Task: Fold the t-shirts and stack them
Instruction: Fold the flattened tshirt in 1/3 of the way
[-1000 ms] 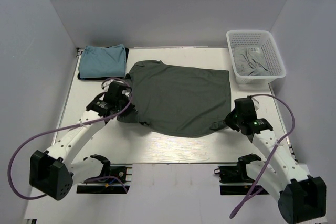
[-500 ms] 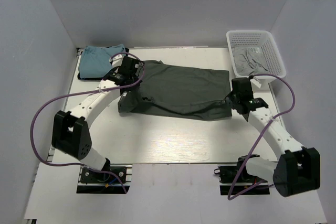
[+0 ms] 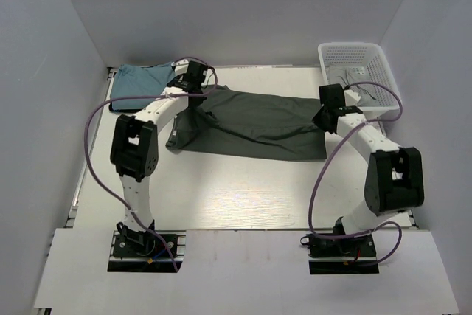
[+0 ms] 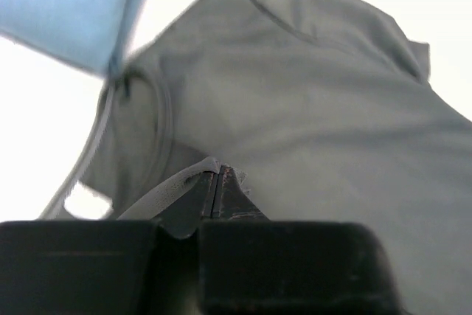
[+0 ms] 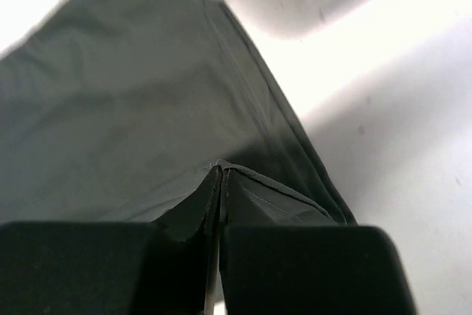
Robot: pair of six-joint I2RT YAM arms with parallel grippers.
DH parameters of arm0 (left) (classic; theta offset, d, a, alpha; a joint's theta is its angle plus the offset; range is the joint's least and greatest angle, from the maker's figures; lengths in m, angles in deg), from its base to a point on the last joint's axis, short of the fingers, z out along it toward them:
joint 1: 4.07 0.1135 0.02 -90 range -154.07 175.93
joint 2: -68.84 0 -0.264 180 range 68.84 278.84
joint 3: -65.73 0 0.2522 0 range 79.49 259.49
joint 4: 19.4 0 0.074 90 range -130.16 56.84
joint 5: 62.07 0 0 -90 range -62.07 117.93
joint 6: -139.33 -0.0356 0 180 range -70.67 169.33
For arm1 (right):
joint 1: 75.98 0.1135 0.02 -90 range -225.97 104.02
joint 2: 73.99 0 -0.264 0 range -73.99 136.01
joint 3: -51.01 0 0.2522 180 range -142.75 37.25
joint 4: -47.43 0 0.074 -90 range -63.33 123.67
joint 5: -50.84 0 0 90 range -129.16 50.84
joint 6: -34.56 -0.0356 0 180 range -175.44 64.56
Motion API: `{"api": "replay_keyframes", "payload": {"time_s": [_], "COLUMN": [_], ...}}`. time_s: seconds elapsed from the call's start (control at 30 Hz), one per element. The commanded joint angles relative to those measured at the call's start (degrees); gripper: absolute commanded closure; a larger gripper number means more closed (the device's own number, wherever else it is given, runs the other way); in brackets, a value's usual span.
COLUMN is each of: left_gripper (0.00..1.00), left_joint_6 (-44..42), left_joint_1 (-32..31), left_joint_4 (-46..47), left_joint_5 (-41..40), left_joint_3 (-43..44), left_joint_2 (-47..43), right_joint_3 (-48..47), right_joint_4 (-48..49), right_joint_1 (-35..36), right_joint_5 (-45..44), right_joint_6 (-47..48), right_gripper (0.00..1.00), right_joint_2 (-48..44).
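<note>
- Across the middle of the table [image 3: 243,189]: partly folded t-shirt [image 3: 254,127].
- Behind its left end, at the far-left corner: folded t-shirt [image 3: 140,82].
- Far right, just behind its right end: basket [image 3: 354,46], seemingly with crumpled t-shirts [image 3: 372,97] inside.

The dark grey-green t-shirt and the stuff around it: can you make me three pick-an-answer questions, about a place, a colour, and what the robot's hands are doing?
1. Where is the white plastic mesh basket?
A) far right corner of the table
B) far left corner
C) between the arm bases

2. What colour is the folded cotton t-shirt at the far left?
A) red
B) light teal-blue
C) yellow

3. What are the left gripper and right gripper doing?
A) both open in the air
B) both shut on the dark grey-green cotton t-shirt
C) holding the basket

Answers: 1 A, the top view shows it in that corner; 2 B, it looks pale blue there; 3 B, each wrist view shows dark cloth pinched.
</note>
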Motion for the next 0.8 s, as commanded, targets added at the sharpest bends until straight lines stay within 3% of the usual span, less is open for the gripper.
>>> {"api": "replay_keyframes", "payload": {"time_s": [0.0,0.03,0.07,0.13,0.17,0.2,0.3,0.37,0.53,0.6,0.63,0.77], "left_gripper": [0.81,0.68,0.34,0.17,0.03,0.00,0.00,0.00,0.00,0.00,0.00,0.00], "left_joint_6": [-6.10,-9.09,-11.64,-19.12,-20.88,-24.12,-25.20,-25.20,-20.56,-19.23,-18.71,-15.63], "left_joint_1": [2.25,2.25,3.04,3.75,3.75,3.75,3.75,3.75,2.34,2.34,2.34,2.34], "left_joint_4": [0.66,2.33,4.61,5.15,6.29,6.30,1.13,0.32,3.13,5.49,7.42,9.02], "left_joint_5": [-5.01,-4.24,-3.10,1.99,2.01,2.01,3.94,6.12,11.92,18.95,20.54,24.93], "left_joint_3": [6.08,7.74,9.15,14.05,15.39,18.53,24.26,23.24,4.22,-2.67,-8.97,-20.18], "left_joint_2": [3.67,4.65,5.62,8.42,8.96,10.36,11.61,10.30,-3.29,-7.88,-10.08,-17.39], "right_joint_3": [-6.26,-7.14,-9.58,-12.23,-13.46,-13.56,-11.29,-9.44,0.05,2.60,4.52,8.67], "right_joint_4": [-0.76,-1.63,-2.42,-4.27,-5.15,-4.98,-1.92,0.37,7.22,7.94,8.46,11.01], "right_joint_1": [-1.71,-1.80,-2.23,-2.41,-2.50,-2.50,-2.24,-1.89,-0.92,-0.39,-0.04,0.84], "right_joint_5": [-3.53,-4.41,-5.03,-5.91,-5.91,-5.30,-2.06,0.49,12.87,14.12,15.00,19.57], "right_joint_6": [-0.16,-0.16,-0.16,0.10,0.28,1.41,3.34,4.76,9.06,9.42,9.16,10.12], "right_gripper": [0.97,0.82,0.69,0.53,0.51,0.44,0.37,0.28,0.10,0.10,0.10,0.10], "right_joint_2": [4.19,6.63,7.27,9.28,9.47,9.38,5.71,3.16,-4.67,-6.60,-6.87,-7.67]}}
